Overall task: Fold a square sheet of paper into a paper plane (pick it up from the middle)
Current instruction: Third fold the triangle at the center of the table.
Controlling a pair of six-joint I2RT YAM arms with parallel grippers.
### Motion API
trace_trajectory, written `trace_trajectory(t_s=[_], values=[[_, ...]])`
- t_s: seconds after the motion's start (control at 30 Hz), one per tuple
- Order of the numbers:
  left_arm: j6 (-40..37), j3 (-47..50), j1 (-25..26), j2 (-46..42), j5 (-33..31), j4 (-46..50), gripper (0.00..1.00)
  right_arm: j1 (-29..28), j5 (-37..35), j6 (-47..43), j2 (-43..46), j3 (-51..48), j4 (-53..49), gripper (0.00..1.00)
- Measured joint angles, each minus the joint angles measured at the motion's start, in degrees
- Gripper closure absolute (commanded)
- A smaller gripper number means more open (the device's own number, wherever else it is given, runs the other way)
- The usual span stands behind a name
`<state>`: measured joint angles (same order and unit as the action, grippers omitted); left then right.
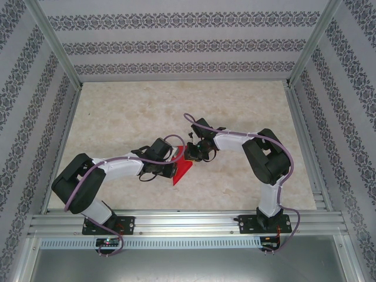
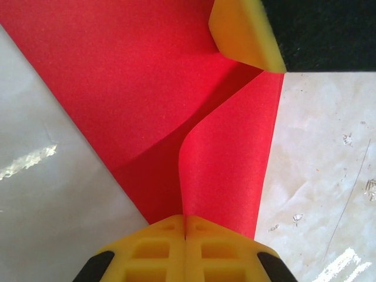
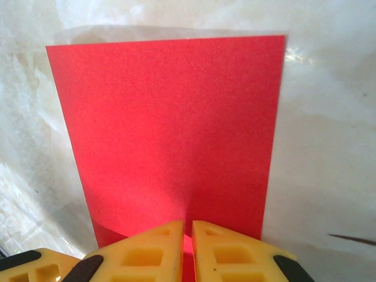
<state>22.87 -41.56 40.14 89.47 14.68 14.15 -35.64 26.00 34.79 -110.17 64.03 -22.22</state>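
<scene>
From above, one red paper [image 1: 181, 170] lies mid-table [image 1: 117, 117] between two arms. Its long axis slants from the hands down to a sharp point aimed at the near edge, a little left. The left hand [image 1: 171, 157] and right hand [image 1: 192, 154] meet over its upper end; their grip is too small to tell here.

The left wrist view settles one: the left hand [image 2: 185, 226] is closed on a raised fold of the paper [image 2: 135, 88], which curls up from a flat layer. One yellow finger [image 2: 244, 32] of the right hand touches the paper's far part.

In the right wrist view the right hand [image 3: 188, 232] is slightly open over the paper's [image 3: 170, 129] near edge, red showing in the slim slit between its fingers. Here the paper looks a plain oblong stretching straight away over the table [image 3: 329, 147]
</scene>
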Motion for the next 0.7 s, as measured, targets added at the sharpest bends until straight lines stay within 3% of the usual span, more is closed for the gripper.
trace_trajectory(t_s=[0.7], values=[[-1.5, -1.0, 0.0, 1.0, -0.1, 0.0, 0.96, 0.0, 0.2, 0.8, -0.2, 0.0, 0.1, 0.86]])
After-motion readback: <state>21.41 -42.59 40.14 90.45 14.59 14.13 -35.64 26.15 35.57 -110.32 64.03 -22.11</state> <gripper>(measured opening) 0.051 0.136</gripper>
